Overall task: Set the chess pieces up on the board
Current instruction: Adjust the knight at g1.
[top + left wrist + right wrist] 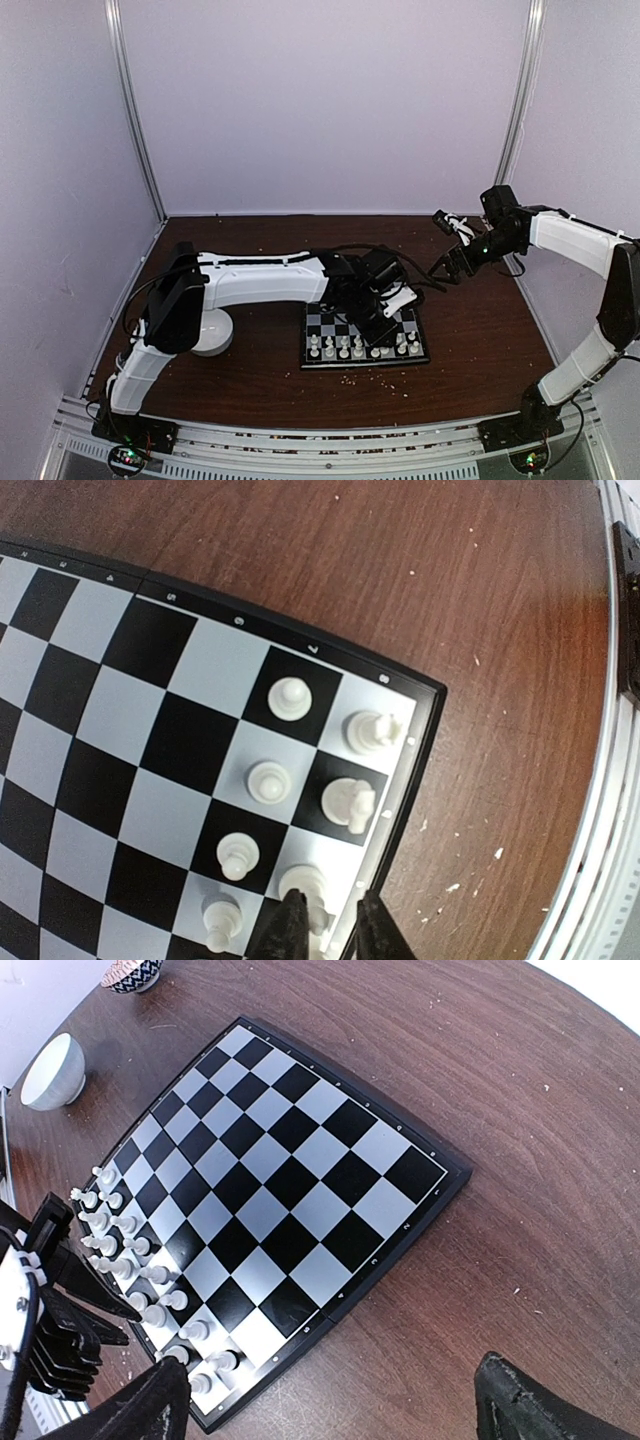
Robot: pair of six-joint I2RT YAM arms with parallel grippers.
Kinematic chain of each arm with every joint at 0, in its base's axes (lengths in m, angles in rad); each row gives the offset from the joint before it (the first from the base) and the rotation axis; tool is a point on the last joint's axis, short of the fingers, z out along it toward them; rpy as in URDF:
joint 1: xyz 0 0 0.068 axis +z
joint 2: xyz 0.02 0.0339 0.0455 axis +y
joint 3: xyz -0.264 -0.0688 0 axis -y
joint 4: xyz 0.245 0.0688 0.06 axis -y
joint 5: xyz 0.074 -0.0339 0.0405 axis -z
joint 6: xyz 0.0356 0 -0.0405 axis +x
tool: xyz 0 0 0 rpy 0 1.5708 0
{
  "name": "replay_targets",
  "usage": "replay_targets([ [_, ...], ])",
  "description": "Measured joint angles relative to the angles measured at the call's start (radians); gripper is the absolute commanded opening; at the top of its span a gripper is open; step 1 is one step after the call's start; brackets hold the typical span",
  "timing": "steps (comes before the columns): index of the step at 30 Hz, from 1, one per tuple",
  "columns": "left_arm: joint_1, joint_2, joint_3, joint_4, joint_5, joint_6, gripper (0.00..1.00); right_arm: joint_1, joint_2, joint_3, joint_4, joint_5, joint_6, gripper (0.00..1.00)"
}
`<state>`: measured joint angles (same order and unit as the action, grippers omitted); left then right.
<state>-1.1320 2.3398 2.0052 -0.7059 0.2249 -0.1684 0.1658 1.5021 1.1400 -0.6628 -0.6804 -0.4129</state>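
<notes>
Top view: the left arm (260,280) is reaching across the surface (250,385) to the board (322,318), which is lying a little right of the middle. The left tool (380,335) is hanging over the board's near half, right down among the pieces (343,348), which are standing in two rows along the near edge. A white bowl (215,338) is sitting left of the board, partly hidden behind the arm; crumbs (385,375) are lying just in front of the board. The right tool (445,245) is hovering high, well apart from the board and beyond its far right corner, jaws spread wide and gripping nothing.

Left wrist view: the camera is looking down on one corner of the board. The left tool's fingers (290,930) are standing narrowly apart, either side of an edge piece (303,883) in the row next to the rim. I cannot tell whether they are pressing on it or only flanking it. Six more pieces are standing on their own squares in the two rows nearest that rim.

Right wrist view: the board is filling the middle, with the two rows of pieces running along its left-hand edge. The left tool is showing as a black shape dipping over those rows at the lower left. The white bowl is sitting at the upper left, apart from the board; a patterned bowl (133,972) is peeking in at the top edge. The right tool's fingers (140,1410) are showing in the bottom corners, far apart.
</notes>
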Motion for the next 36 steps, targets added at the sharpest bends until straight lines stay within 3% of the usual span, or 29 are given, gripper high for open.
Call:
replay_targets([
  [5, 0.000, 0.008, 0.000, -0.002, -0.002, -0.002, 0.22, 0.000, 0.000, 0.000, 0.000, 0.000, 0.000, 0.99],
  [22, 0.000, 0.026, 0.007, -0.002, -0.015, -0.002, 0.08, 0.000, 0.003, 0.000, -0.002, 0.000, -0.002, 0.99],
  [36, -0.002, 0.040, 0.035, -0.002, -0.011, -0.002, 0.06, 0.000, 0.009, 0.002, -0.007, 0.000, -0.003, 1.00],
])
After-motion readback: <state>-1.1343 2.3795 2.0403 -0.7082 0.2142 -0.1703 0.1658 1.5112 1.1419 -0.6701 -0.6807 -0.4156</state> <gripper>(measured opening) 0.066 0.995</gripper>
